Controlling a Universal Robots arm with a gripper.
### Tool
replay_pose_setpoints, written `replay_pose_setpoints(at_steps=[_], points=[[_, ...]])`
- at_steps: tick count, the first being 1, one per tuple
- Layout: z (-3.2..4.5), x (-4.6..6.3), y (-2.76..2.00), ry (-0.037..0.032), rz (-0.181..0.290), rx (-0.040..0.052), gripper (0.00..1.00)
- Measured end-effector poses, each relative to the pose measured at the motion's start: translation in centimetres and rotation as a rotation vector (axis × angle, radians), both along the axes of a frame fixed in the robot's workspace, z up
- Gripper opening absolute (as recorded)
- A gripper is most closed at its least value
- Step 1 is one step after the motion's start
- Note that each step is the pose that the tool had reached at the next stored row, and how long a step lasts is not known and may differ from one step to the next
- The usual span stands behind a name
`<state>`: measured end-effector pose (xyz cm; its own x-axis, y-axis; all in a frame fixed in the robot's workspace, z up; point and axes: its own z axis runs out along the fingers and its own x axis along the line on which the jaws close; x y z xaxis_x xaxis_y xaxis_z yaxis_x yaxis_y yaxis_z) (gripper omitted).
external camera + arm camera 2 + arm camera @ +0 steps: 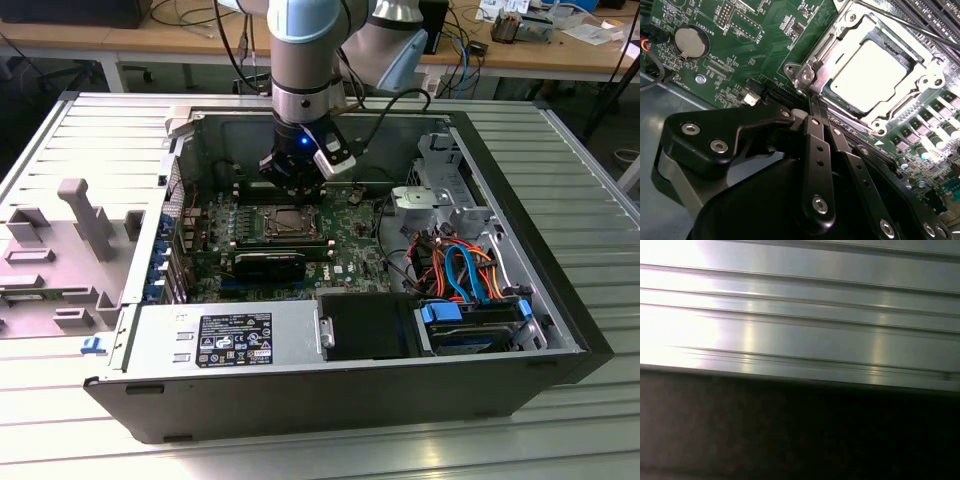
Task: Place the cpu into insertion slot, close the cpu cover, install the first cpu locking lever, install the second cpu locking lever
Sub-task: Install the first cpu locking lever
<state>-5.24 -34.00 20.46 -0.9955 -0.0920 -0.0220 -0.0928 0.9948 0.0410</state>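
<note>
The open grey metal computer case [330, 390] lies on its side on the ribbed aluminium table [590, 200], its side panel off so that the arm can come straight down on the green circuit board [350, 245] inside. The grey and blue robot arm [305, 60] stands upright over the far middle of the board, and its black pincer [297, 190] hangs just above the far edge of the insertion slot [288, 224]. In the second wrist view the pincer [816, 116] has its black fingers [816, 150] drawn together, and their tips sit at the corner of the socket frame, where a thin bright lever wire runs; whether they pinch that wire or merely touch it cannot be told. The thin silver cpu cover [840, 37] lies flat and closed over the slot. The cpu [867, 75] sits seated in the slot, showing through the cover's square cut-out as a flat, dull pale silver plate, level and square to the frame. Judgement: placing and cover closing appear complete, and the work now concerns a locking lever. A round silver coin cell [690, 41] sits on the board, well apart from the socket.
</note>
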Motion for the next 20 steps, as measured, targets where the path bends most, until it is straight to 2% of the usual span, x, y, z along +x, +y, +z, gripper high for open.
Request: replay_pose_setpoints(at_steps=[4, 6, 7, 9, 11, 12, 14, 15, 17, 20], points=[[0.95, 0.0, -0.02, 0.0006, 0.0, -0.0012, 0.11], [1.04, 0.0, -0.13, 0.0005, 0.0, -0.0011, 0.11], [1.04, 0.0, -0.39, 0.0005, 0.0, -0.0008, 0.11], [1.05, 0.0, -1.78, 0.0006, 0.0, 0.0016, 0.11], [1.04, 0.0, -2.66, 0.0006, 0.0, 0.0024, 0.11], [1.04, 0.0, -3.59, 0.0006, 0.0, 0.0031, 0.11], [1.03, 0.0, -4.5, 0.0007, 0.0, 0.0037, 0.11], [1.03, 0.0, -4.81, 0.0007, 0.0, 0.0037, 0.11], [1.14, 0.0, -5.01, 0.0008, 0.0, 0.0034, 0.11], [2.36, 0.0, -5.02, 0.0007, 0.0, 0.0038, 0.11]])
